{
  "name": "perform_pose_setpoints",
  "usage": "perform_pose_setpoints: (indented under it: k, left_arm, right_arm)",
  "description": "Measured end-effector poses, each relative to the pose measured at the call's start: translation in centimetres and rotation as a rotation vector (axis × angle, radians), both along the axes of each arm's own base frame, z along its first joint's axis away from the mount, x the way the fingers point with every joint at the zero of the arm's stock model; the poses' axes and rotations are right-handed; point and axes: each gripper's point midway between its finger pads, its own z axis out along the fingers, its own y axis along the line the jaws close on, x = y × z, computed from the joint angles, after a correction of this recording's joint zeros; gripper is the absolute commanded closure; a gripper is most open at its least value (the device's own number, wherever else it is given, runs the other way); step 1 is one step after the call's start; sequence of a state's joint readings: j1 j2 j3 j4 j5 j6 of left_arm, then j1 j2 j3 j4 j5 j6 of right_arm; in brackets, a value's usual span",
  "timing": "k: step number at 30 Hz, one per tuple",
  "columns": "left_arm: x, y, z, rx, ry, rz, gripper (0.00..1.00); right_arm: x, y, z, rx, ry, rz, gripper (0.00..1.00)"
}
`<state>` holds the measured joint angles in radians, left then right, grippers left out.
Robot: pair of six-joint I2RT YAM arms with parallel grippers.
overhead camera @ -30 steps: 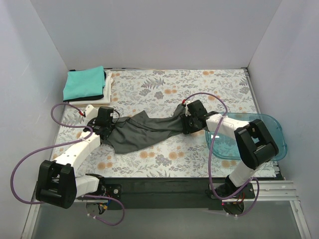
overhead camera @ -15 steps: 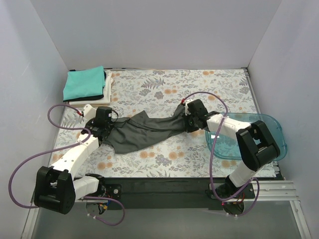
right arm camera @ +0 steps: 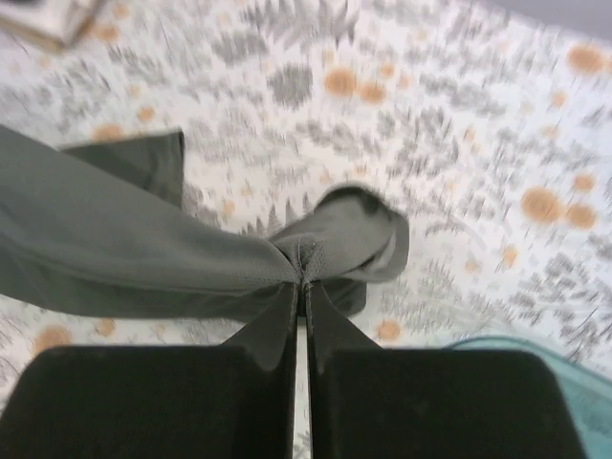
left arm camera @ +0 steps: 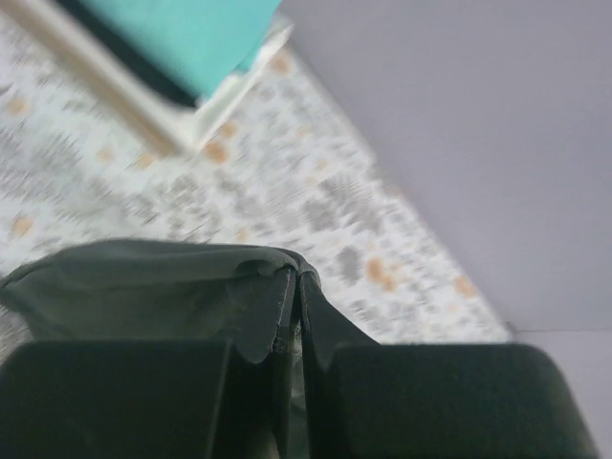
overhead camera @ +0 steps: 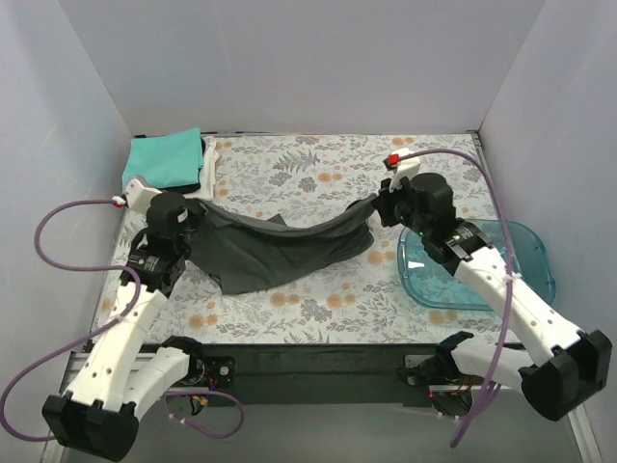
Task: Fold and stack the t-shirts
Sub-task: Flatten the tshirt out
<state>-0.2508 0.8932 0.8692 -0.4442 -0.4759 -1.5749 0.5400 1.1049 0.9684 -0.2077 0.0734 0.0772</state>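
The dark charcoal-grey t-shirt [overhead camera: 275,246] hangs stretched between both grippers above the floral table cover, sagging in the middle with its lower edge on the cover. My left gripper [overhead camera: 190,214] is shut on the shirt's left end [left arm camera: 143,277]. My right gripper [overhead camera: 379,207] is shut on the shirt's right end [right arm camera: 330,244], with a bunch of cloth past the fingertips. A stack sits at the back left corner: the teal shirt [overhead camera: 164,159] on top, a black layer and a cream-white one [overhead camera: 208,172] under it. The stack also shows in the left wrist view [left arm camera: 182,38].
A translucent blue-green plastic tub [overhead camera: 525,253] stands at the right edge, under my right arm. White walls close in the back and both sides. A black rail [overhead camera: 308,362] runs along the near edge.
Both grippers have risen almost straight up, lifting the shirt's two ends off the cover. The shirt is now pulled into a tauter span.
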Motion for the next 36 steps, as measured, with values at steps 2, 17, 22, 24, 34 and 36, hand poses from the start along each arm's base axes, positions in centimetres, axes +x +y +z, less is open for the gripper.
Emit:
perform_pose_setpoints:
  k: [2, 17, 22, 24, 34, 36]
  left_arm:
    - [-0.5, 0.1, 4.9, -0.016, -0.117, -0.007, 1.00]
    - [-15.3, 0.0, 36.8, 0.033, -0.973, -0.240, 1.00]
    - [-18.5, 0.2, 41.8, 0.090, -1.108, -0.256, 1.00]
    - [-17.7, 0.2, 42.4, 0.107, -1.108, -0.248, 1.00]
    - [10.1, -2.7, 32.3, 0.275, -0.620, -0.117, 1.00]
    - [16.7, -4.1, 28.3, 0.338, -0.505, -0.142, 1.00]
  right_arm:
    - [-0.3, -0.2, 3.7, 0.029, -0.074, 0.004, 0.99]
    - [-12.2, -2.6, 28.5, 0.272, -0.599, 0.269, 0.99]
    - [-14.9, -3.1, 32.4, 0.302, -0.694, 0.325, 0.99]
    - [-14.3, -3.0, 33.0, 0.299, -0.701, 0.314, 0.99]
    - [7.6, -1.3, 23.2, -0.019, -0.404, -0.042, 0.99]
    - [11.9, -3.9, 24.6, -0.058, -0.431, -0.130, 0.99]
